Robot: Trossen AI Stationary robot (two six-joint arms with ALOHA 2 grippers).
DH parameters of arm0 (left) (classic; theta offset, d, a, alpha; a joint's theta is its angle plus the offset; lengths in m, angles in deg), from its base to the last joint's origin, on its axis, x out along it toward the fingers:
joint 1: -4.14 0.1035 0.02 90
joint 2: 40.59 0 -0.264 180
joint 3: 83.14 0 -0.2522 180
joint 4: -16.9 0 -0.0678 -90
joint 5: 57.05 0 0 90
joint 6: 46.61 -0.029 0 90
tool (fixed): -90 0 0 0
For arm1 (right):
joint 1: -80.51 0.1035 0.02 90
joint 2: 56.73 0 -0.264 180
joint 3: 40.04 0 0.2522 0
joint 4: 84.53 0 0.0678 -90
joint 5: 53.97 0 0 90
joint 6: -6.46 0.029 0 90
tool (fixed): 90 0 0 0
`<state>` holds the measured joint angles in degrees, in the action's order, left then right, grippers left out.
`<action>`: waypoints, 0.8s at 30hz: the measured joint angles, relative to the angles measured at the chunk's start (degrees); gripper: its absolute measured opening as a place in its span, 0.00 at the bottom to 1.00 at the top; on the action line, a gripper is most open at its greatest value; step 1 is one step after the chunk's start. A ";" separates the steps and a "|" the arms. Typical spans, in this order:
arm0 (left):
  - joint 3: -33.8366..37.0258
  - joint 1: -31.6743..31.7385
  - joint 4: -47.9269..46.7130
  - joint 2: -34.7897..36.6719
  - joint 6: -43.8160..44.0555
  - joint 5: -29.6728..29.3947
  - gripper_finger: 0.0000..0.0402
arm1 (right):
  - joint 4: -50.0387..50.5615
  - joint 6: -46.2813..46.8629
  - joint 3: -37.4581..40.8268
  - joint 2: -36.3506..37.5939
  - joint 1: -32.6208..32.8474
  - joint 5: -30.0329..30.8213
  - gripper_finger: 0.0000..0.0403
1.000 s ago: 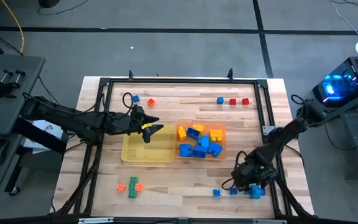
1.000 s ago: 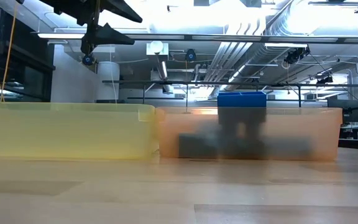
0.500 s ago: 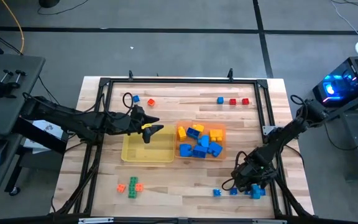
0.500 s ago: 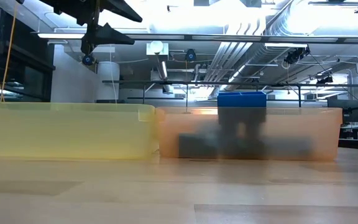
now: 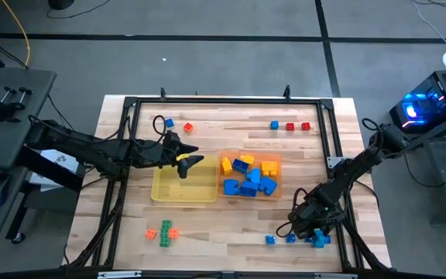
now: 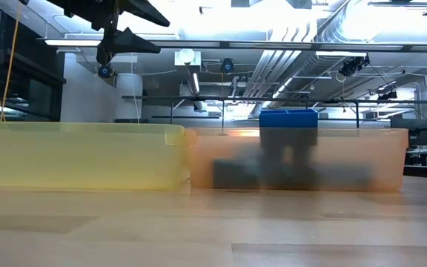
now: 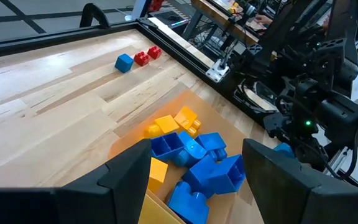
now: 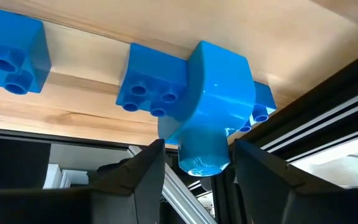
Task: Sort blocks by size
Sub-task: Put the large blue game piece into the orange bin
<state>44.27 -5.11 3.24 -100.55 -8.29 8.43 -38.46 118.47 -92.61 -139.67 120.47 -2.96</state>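
Observation:
Larger blue and yellow blocks (image 5: 248, 180) lie piled in the orange tray (image 5: 250, 197); the yellow tray (image 5: 169, 186) stands beside it on its left. My left gripper (image 5: 192, 163) hangs open above the yellow tray, looking toward the pile (image 7: 194, 168). A few blue blocks (image 5: 290, 238) lie near the table's near right corner. There my right gripper (image 5: 314, 232) is open around one blue block (image 8: 213, 106), with other blue blocks (image 8: 148, 87) lying beside it. My right gripper has the smooth narrow end (image 8: 204, 158) of the blue block between its two open fingers (image 8: 151, 177). The fingers slant down at it from the table's right side. The block lies among the other blue blocks at table level; whether it is lifted I cannot tell.
Tiny blocks lie scattered: blue and orange (image 5: 178, 125) at the far left, blue and red (image 5: 290, 125) at the far right, orange and green (image 5: 161, 232) at the near left. A black frame rail (image 5: 339, 194) runs close beside my right gripper.

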 joint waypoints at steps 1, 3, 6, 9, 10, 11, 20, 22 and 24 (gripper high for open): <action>0.00 0.01 -0.14 0.00 0.02 -0.02 0.59 | 0.00 0.00 0.00 0.00 0.00 0.16 0.46; 0.00 0.00 -0.30 0.00 0.00 -0.02 0.59 | 0.00 -0.01 0.00 0.00 0.00 0.49 0.46; 0.00 0.00 -0.29 0.00 0.01 -0.02 0.59 | 0.02 -0.44 0.00 0.00 0.00 0.89 0.46; 0.00 0.01 -0.29 0.00 0.01 -0.02 0.59 | 0.15 -0.09 0.00 0.00 0.00 0.91 0.46; 0.00 0.00 -0.29 0.00 0.01 -0.02 0.59 | 0.11 -0.09 0.00 0.00 0.00 0.90 0.46; 0.00 0.00 -0.29 0.00 0.01 -0.02 0.59 | 0.11 -0.14 0.00 0.00 0.00 0.86 0.46; 0.00 0.00 -0.29 0.00 0.00 -0.02 0.59 | 0.16 -4.73 0.00 0.00 0.01 -0.99 0.46; 0.00 0.00 -0.29 0.00 0.01 -0.02 0.59 | 0.15 -4.64 0.00 0.00 0.01 -1.02 0.46; 0.00 0.00 -0.29 0.00 0.00 -0.02 0.59 | 0.15 -4.50 0.00 -0.01 0.14 -1.02 0.46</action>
<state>44.27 -5.11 2.95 -100.55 -8.29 8.41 -38.31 113.96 -92.61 -139.67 120.61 -3.98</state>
